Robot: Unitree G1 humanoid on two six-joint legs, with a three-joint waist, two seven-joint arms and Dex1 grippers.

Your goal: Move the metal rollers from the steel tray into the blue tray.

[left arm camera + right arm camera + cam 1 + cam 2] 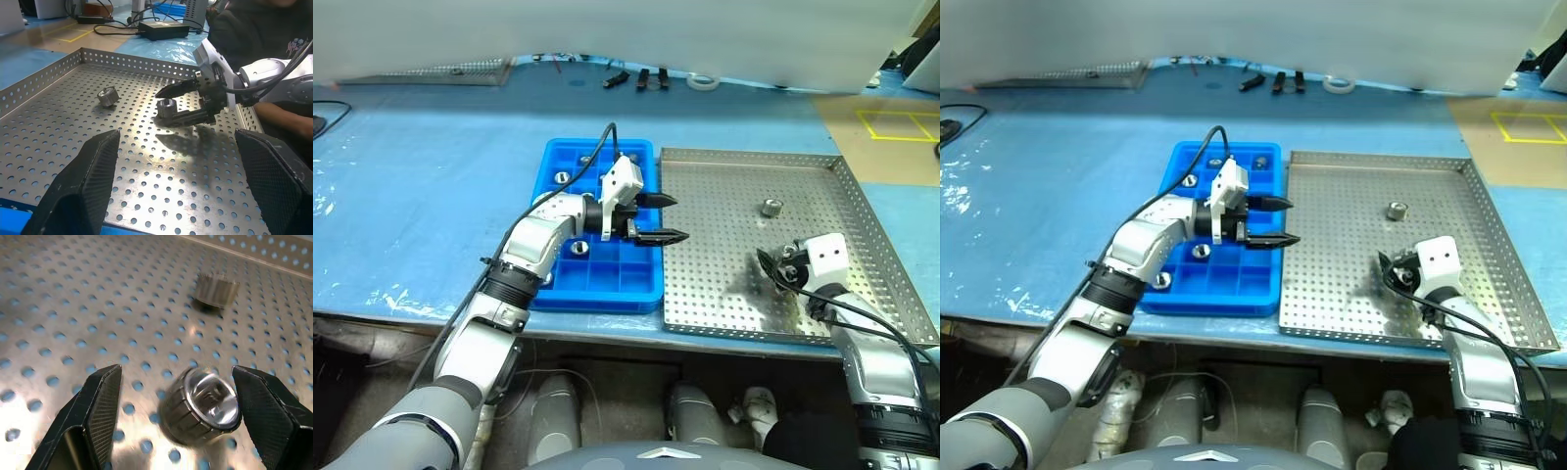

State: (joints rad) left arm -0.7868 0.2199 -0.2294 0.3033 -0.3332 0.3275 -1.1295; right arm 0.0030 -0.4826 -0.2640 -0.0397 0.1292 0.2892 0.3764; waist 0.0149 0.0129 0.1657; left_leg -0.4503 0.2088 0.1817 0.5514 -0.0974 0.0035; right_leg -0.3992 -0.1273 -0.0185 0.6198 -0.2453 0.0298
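Lining up my right end effector on the near roller in the steel tray: the roller stands on its end on the perforated floor, between my two fingers, with a gap showing only on the left side, so nothing is gripped yet. To do this well, I judge I should centre the roller between the fingers before closing, since it looks free to slide away if one finger arrives first; closing across its ribbed barrel rather than its open ends should hold better. Fingers stand wide apart, holding nothing. A second roller sits farther back in the steel tray, well apart from the first. My left end effector is also spread wide and empty, hovering level over the seam where the blue tray meets the steel tray, fingers pointing toward the right arm. Several rollers already sit in compartments of the blue tray, which lies on the table just beside the steel tray.
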